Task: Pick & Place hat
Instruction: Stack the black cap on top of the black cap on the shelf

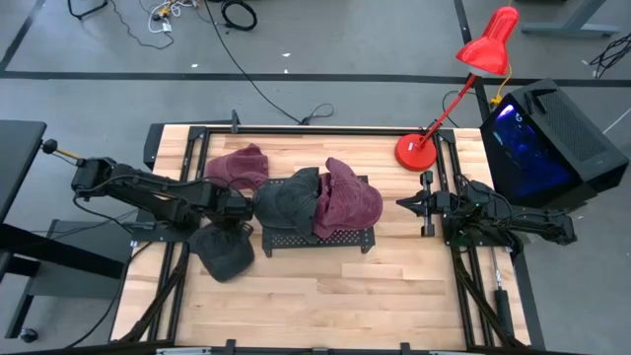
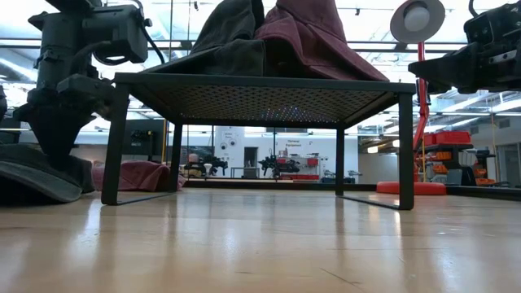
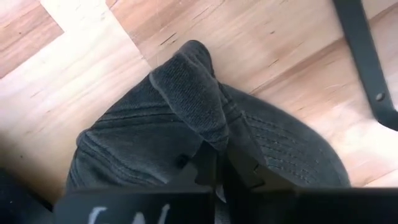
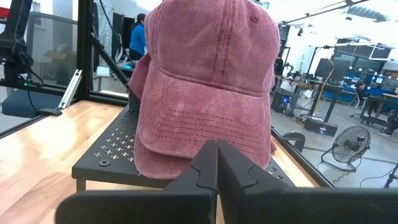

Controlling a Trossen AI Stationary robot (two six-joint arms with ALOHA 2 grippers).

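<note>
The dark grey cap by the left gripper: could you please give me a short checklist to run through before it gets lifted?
1. Left gripper shut on a fold of the dark grey cap: ok.
2. Cap lies on the table, beside the rack, not on it: ok.
3. Free room on the rack, which already carries a grey cap and a maroon cap: cannot tell.
4. Right gripper shut, empty, off to the rack's right side: ok.
5. Second maroon cap on the table lies clear of the grip: ok.
</note>
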